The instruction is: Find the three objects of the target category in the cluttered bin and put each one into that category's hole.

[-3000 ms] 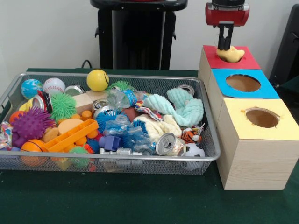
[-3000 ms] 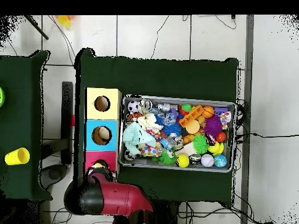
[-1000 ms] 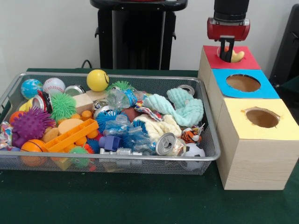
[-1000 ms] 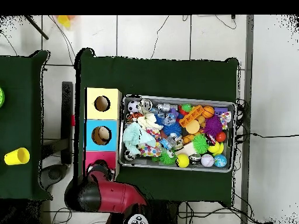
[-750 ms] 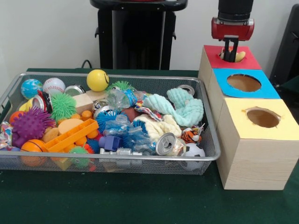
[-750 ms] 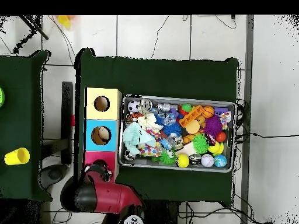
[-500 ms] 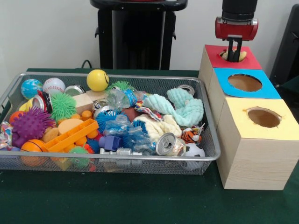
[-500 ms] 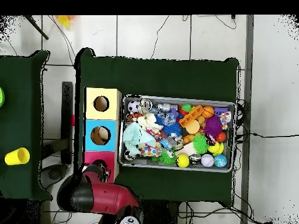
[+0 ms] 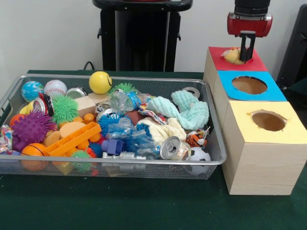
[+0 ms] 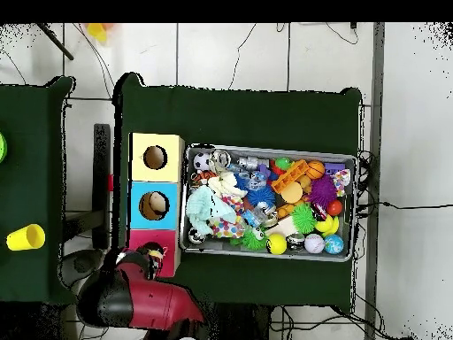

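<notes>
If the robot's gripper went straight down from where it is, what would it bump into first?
Probably the red-topped box. The gripper points down just beside the pale yellow plush toy at the hole, though depth is hard to judge.

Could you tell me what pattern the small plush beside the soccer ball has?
The plush tiger has orange-and-black stripes, clearest in the front view.

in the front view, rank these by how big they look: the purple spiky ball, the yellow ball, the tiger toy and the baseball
1. Purple spiky ball, clearly largest.
2. Yellow ball and baseball look about alike; both sit at the far side, so I won't rank them.
3. Tiger toy, smallest, though partly buried.
</notes>
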Tool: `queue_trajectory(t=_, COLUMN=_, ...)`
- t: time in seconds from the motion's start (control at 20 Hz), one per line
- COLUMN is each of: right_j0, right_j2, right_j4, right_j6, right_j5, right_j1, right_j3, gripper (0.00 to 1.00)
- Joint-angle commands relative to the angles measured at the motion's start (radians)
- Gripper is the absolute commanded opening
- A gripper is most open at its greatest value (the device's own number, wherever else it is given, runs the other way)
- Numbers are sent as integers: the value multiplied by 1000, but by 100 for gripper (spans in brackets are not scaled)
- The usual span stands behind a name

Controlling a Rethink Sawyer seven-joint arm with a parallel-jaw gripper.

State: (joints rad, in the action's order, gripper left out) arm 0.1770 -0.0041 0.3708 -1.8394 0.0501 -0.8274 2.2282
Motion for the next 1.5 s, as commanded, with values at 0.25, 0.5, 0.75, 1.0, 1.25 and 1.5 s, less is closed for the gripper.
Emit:
queue_trajectory(t=0.25, right_j0=-6, right_j2=-25, right_j4=-18, right_j6=-158, right_j5=367, right_j1=-119, right_j3=-60, gripper=0)
queue_trajectory(t=0.5, right_j0=-47, right_j2=5, right_j4=-14, right_j6=-124, right_j5=343, right_j1=-120, right_j3=-44, gripper=0)
queue_trajectory(t=0.75, right_j0=-74, right_j2=28, right_j4=-15, right_j6=-109, right_j5=323, right_j1=-118, right_j3=-35, gripper=0)
queue_trajectory(t=1.0, right_j0=-87, right_j2=39, right_j4=-24, right_j6=-106, right_j5=298, right_j1=-103, right_j3=-37, gripper=0)
queue_trajectory(t=1.25, right_j0=-160, right_j2=96, right_j4=-53, right_j6=-70, right_j5=167, right_j1=-15, right_j3=-41, gripper=0)
queue_trajectory(t=1.5, right_j0=-187, right_j2=128, right_j4=-74, right_j6=-84, right_j5=113, right_j1=18, right_j3=-43, gripper=0)
